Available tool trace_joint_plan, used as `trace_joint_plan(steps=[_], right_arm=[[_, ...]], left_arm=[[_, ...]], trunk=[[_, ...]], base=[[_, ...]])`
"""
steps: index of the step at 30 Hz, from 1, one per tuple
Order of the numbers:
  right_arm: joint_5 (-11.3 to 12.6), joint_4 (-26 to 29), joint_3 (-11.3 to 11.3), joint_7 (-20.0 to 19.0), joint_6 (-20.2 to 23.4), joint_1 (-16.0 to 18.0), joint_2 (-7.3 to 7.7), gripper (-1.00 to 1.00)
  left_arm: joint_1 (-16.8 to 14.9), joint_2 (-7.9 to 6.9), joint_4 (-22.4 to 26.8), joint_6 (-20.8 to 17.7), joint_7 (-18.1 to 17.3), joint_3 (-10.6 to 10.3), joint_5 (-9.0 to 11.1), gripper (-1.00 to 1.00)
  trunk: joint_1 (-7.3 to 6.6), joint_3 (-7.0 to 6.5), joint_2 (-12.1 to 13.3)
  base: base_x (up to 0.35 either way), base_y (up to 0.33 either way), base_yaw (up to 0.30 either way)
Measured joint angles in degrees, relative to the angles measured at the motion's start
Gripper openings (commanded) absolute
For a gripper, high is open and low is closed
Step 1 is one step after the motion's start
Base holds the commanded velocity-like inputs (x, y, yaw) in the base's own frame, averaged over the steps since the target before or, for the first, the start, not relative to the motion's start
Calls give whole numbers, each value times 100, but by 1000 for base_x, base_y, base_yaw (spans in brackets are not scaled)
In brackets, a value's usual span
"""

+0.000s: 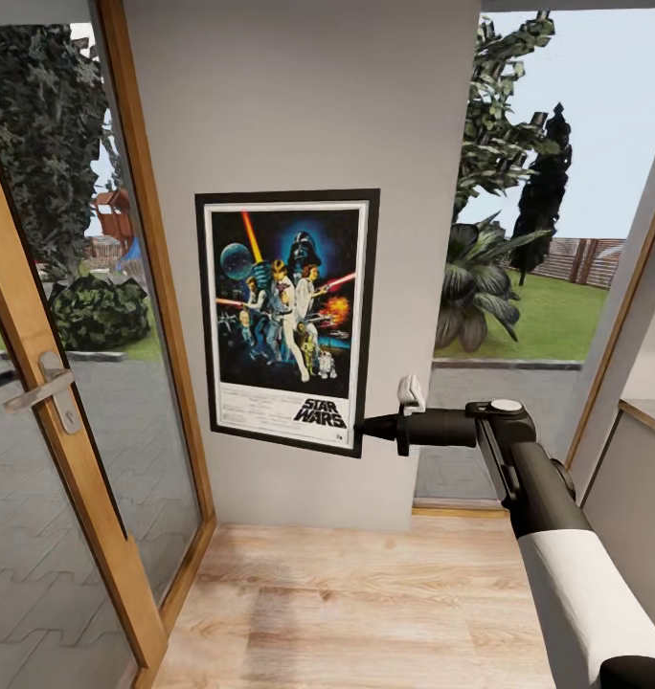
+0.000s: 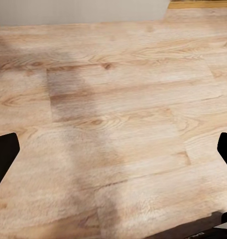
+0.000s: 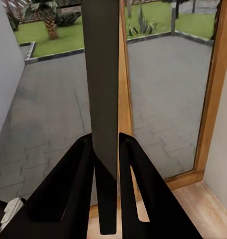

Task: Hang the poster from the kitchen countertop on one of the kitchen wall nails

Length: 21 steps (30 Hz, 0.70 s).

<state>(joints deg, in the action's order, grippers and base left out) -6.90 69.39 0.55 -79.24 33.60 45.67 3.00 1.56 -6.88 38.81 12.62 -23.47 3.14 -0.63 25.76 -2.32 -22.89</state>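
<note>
Your right gripper (image 1: 369, 427) has its jaws clamped on the poster's (image 1: 287, 318) lower right edge, holding it in the air in front of the grey wall (image 1: 299, 96); your left gripper (image 2: 113, 149) hangs over the wood floor (image 2: 113, 99), jaws spread wide.

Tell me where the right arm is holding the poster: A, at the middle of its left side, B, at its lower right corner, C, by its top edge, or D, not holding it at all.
B: in the head view the right gripper meets the poster at its lower right corner, and the right wrist view shows both fingers closed on its thin dark edge.
</note>
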Motion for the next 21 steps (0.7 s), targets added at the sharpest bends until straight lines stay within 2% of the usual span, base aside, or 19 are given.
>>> trace_joint_plan(steps=[21], right_arm=[[-1, 6, 0, -26, 7, 7, 7, -100]], left_arm=[[0, 0, 4, -2, 0, 0, -1, 100]], trunk=[[0, 0, 0]], base=[[0, 0, 0]])
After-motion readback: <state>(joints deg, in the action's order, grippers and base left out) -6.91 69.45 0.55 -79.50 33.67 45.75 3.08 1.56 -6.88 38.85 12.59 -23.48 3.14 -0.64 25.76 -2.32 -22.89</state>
